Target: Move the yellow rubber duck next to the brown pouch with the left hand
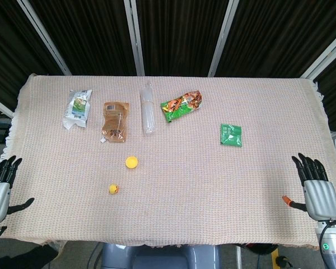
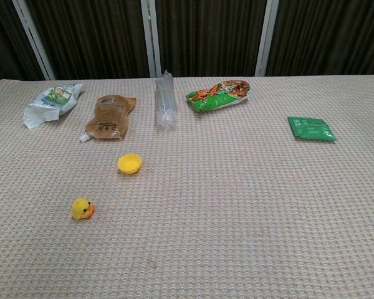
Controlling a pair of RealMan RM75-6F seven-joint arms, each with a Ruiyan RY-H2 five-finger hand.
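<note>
The yellow rubber duck (image 1: 113, 189) (image 2: 82, 209) sits on the tablecloth near the front left, alone. The brown pouch (image 1: 115, 121) (image 2: 108, 116) lies flat further back, well beyond the duck. My left hand (image 1: 0, 188) hovers above the table's left front edge with fingers spread, holding nothing, far left of the duck. My right hand (image 1: 316, 188) hovers above the right front edge, fingers apart and empty. The chest view shows neither hand.
A small yellow cup (image 1: 132, 162) (image 2: 129, 164) stands between duck and pouch. Across the back lie a white packet (image 1: 78, 108), a clear plastic packet (image 1: 148, 109) and a green-orange snack bag (image 1: 181, 105). A green sachet (image 1: 231, 134) lies to the right.
</note>
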